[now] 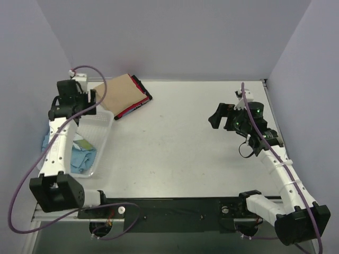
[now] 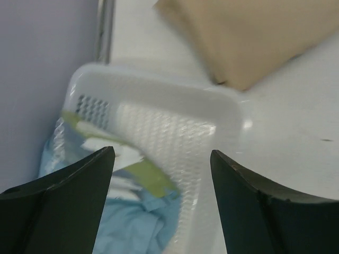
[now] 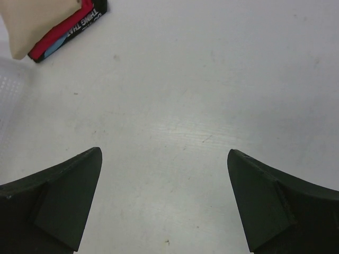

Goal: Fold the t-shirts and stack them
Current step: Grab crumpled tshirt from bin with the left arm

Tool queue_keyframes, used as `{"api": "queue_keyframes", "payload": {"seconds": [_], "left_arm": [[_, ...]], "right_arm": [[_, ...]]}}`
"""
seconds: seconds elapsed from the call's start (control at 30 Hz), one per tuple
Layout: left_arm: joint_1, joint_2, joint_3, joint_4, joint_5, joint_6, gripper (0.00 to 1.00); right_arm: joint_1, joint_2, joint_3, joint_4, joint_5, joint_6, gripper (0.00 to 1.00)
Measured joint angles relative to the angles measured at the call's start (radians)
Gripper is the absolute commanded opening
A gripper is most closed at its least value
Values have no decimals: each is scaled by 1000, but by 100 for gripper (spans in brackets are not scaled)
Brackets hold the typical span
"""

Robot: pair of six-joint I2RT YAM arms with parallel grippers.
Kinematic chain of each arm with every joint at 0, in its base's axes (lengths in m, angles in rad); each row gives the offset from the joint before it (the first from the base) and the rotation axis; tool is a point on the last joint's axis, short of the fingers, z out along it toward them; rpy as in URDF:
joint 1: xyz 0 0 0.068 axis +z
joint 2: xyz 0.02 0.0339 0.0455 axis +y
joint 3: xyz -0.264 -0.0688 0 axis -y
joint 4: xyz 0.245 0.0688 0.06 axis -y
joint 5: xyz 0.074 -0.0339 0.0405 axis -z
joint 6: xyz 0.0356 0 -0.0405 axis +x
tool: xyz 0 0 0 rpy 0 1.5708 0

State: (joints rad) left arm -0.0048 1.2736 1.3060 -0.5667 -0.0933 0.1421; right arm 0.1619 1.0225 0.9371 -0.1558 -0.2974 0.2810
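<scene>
A folded plain tan t-shirt (image 1: 117,93) lies on a folded red-and-black t-shirt (image 1: 136,102) at the table's back left. The light blue t-shirt (image 1: 83,159), with yellow-green accents, lies crumpled in the white mesh basket (image 1: 104,131). My left gripper (image 1: 89,101) is open and empty, hovering over the basket's far end; its wrist view shows the blue t-shirt (image 2: 132,222), the basket rim (image 2: 159,90) and the tan t-shirt (image 2: 254,37). My right gripper (image 1: 216,116) is open and empty above bare table; its wrist view shows the tan t-shirt (image 3: 37,21) and the red-and-black one (image 3: 69,32) far off.
The basket stands along the left edge of the table, next to the left wall (image 1: 32,63). Its corner shows in the right wrist view (image 3: 10,84). Walls close the table at the back and both sides.
</scene>
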Motion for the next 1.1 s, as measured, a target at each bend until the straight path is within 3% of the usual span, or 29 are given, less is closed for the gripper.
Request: {"api": "queue_keyframes", "payload": {"seconds": [0.07, 0.17, 0.23, 0.4, 0.67, 0.7, 0.73, 0.77, 0.8, 0.83, 0.87, 1.1], "left_arm": [[153, 96, 37, -90, -41, -3, 83], [276, 175, -20, -127, -172, 46, 91], [281, 181, -99, -134, -223, 85, 96], [260, 212, -228, -72, -336, 208, 97], [255, 501, -251, 65, -496, 328, 95], [255, 504, -253, 75, -507, 340, 85], [255, 507, -256, 85, -517, 347, 60], [255, 514, -256, 92, -525, 349, 46], [255, 522, -255, 95, -529, 346, 17], [255, 536, -254, 93, -528, 348, 5], [255, 556, -249, 89, -531, 338, 0], [262, 578, -153, -35, -498, 286, 0]], "right_arm": [[55, 5, 0, -16, -2, -6, 100], [109, 10, 0, -20, -11, -9, 100], [132, 25, 0, -20, -14, -8, 100], [207, 109, 27, -40, -5, -10, 100], [355, 198, 124, -68, 87, -28, 100], [360, 203, 131, -71, 96, -27, 100], [362, 205, 134, -73, 106, -26, 100], [362, 206, 134, -77, 112, -24, 100], [362, 206, 134, -84, 119, -24, 100], [362, 206, 134, -87, 124, -25, 100], [362, 206, 134, -92, 130, -28, 100], [362, 206, 147, -115, 158, -76, 100]]}}
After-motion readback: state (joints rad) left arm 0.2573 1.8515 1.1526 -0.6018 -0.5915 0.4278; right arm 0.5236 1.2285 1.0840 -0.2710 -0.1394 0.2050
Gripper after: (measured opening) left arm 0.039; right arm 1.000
